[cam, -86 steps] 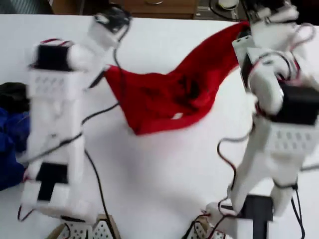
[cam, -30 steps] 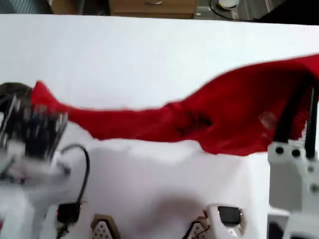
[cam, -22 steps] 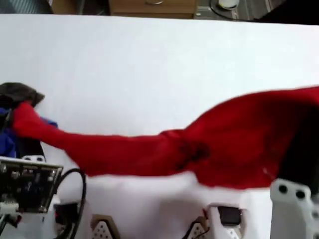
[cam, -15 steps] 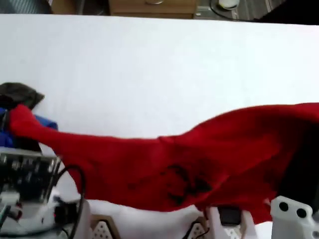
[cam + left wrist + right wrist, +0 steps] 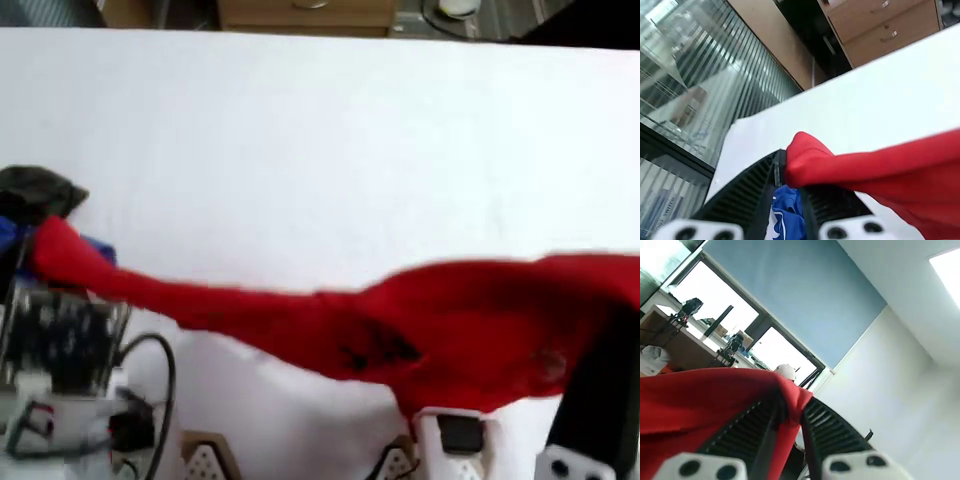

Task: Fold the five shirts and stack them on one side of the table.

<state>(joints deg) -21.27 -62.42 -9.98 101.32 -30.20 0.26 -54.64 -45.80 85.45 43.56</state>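
Observation:
A red shirt (image 5: 420,325) hangs stretched across the near side of the white table (image 5: 320,130), held up off it at both ends. My left gripper (image 5: 790,172) is shut on one corner of the red shirt (image 5: 880,172), at the left in the high view (image 5: 50,245). My right gripper (image 5: 790,412) is shut on another edge of the red shirt (image 5: 700,395), tipped up toward the ceiling. A blue shirt (image 5: 10,235) and a dark shirt (image 5: 35,188) lie piled at the table's left edge; the blue shirt (image 5: 785,212) shows between my left fingers.
Both arm bases (image 5: 450,440) and their cables (image 5: 150,365) sit along the near edge. Wooden drawers (image 5: 880,30) and a glass wall stand beyond the table's far side. The table's middle and far part is bare white surface.
Both arms pulled back from the far middle of the table toward the near edge and lifted, dragging the red shirt with them and stretching it out wide between left and right.

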